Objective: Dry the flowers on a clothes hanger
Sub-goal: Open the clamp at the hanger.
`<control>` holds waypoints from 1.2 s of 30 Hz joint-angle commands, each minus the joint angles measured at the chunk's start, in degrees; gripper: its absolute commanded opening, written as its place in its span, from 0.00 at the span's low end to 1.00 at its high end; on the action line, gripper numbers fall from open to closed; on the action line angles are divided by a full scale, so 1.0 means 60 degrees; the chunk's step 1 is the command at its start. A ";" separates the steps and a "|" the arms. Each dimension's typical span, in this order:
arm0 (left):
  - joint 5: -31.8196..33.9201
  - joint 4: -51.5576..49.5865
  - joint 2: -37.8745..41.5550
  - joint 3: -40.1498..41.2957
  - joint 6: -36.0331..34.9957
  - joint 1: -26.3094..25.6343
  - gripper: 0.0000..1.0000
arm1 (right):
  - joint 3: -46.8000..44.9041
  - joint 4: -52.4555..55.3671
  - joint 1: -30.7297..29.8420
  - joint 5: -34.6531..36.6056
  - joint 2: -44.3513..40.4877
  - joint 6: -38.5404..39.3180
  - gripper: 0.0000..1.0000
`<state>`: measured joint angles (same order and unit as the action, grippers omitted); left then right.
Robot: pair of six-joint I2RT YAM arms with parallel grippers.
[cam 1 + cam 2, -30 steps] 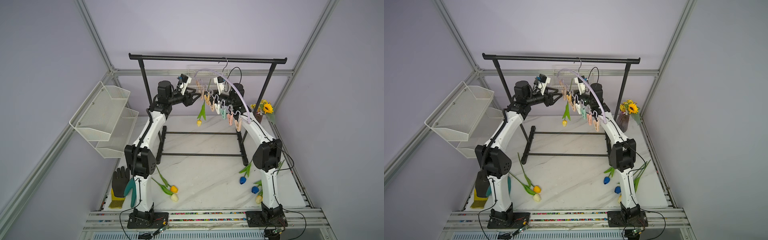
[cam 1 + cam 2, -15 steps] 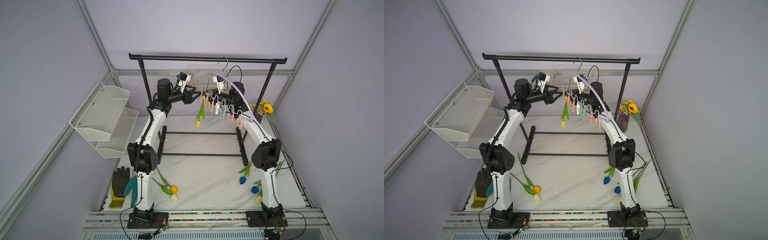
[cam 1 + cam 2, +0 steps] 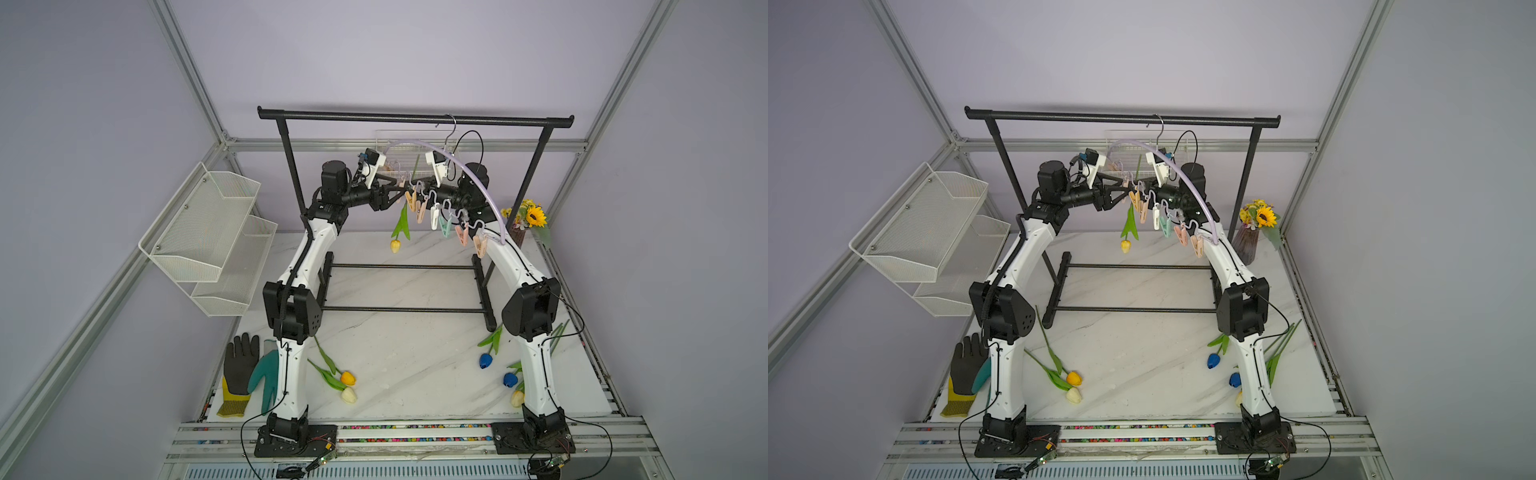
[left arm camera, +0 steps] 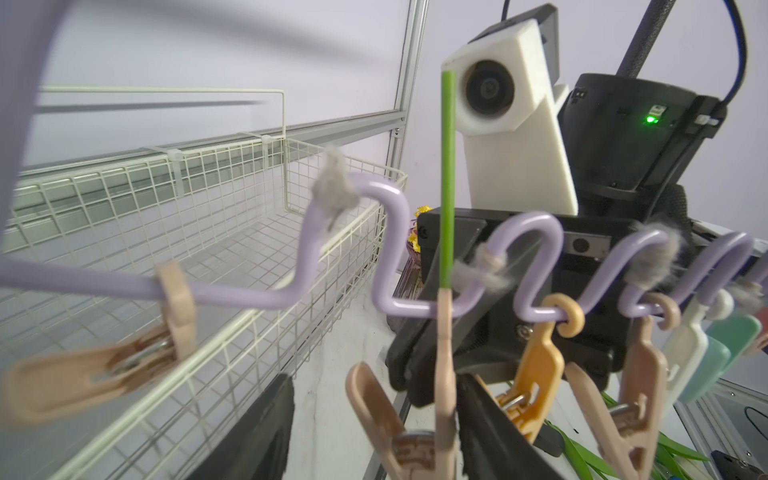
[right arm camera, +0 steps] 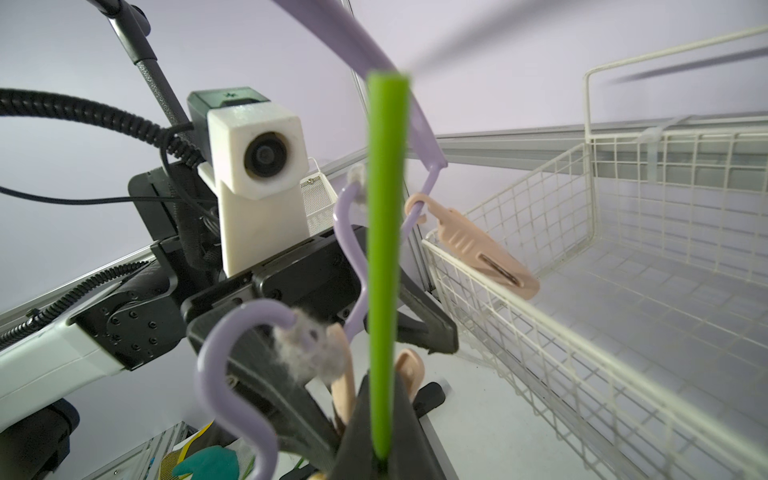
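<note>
The lilac clothes hanger [image 3: 473, 183] hangs by its hook from the black rack, with pastel clothespins along its wavy bar [image 4: 390, 249]. One yellow tulip [image 3: 395, 245] of the flowers hangs head down, its green stem [image 4: 448, 178] standing beside a beige clothespin [image 4: 442, 353]. My left gripper [image 4: 374, 432] is open, its jaws on either side of that pin. My right gripper [image 5: 382, 449] is shut on the stem [image 5: 384, 249] just beside the pin. More tulips lie on the table: orange [image 3: 347, 378], cream [image 3: 349, 395] and blue [image 3: 485, 360].
The black garment rack [image 3: 415, 118] spans the back, its feet on the marble table [image 3: 399, 332]. White wire baskets [image 3: 208, 232] hang at the left, another [image 4: 208, 216] behind the hanger. A sunflower bouquet [image 3: 532, 216] stands back right. Gloves [image 3: 249, 374] lie front left.
My left jaws have spread wider off the beige clothespin. The hanger has swayed a little. The right gripper has stayed shut on the stem.
</note>
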<state>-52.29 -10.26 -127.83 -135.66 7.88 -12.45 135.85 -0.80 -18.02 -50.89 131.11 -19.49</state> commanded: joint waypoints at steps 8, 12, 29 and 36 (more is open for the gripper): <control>-0.0476 0.0594 -0.0027 -0.0520 0.0364 -0.0077 0.58 | 0.0377 0.0021 0.0026 -0.0266 0.0238 -0.0106 0.00; -0.0430 0.0495 0.0024 -0.0531 0.0258 -0.0065 0.54 | 0.0372 0.0045 0.0054 -0.0289 0.0235 -0.0118 0.00; -0.0132 0.0417 0.0171 -0.0560 0.0078 -0.0184 0.28 | -0.1459 -0.1069 0.0091 0.0665 -0.0567 -0.1211 0.00; 0.0078 0.0440 0.0175 -0.0565 0.0060 -0.0283 0.25 | -0.3294 -0.2366 0.0095 0.1393 -0.1312 -0.2057 0.00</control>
<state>-52.71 -8.67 -128.38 -137.12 8.82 -13.61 118.34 -8.38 -17.65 -45.28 127.33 -28.25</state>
